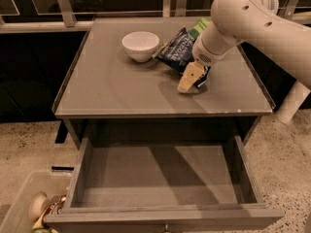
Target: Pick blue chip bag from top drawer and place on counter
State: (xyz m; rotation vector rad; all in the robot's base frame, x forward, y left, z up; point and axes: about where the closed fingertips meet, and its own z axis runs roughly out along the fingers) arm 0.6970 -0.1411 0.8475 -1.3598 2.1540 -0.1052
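The blue chip bag [177, 49] lies on the counter [121, 89], right of its middle, with its left end close to a white bowl. My gripper [192, 80] hangs from the cream arm that comes in from the upper right. It sits low over the counter at the bag's near right end, touching or nearly touching it. The top drawer [160, 176] is pulled out below the counter, and its flat grey bottom shows nothing inside.
A white bowl [141, 45] stands on the counter's back left. A green chip bag [200, 25] lies behind the blue one, partly hidden by my arm. A pale plastic bin [26, 208] with several items sits on the floor at bottom left.
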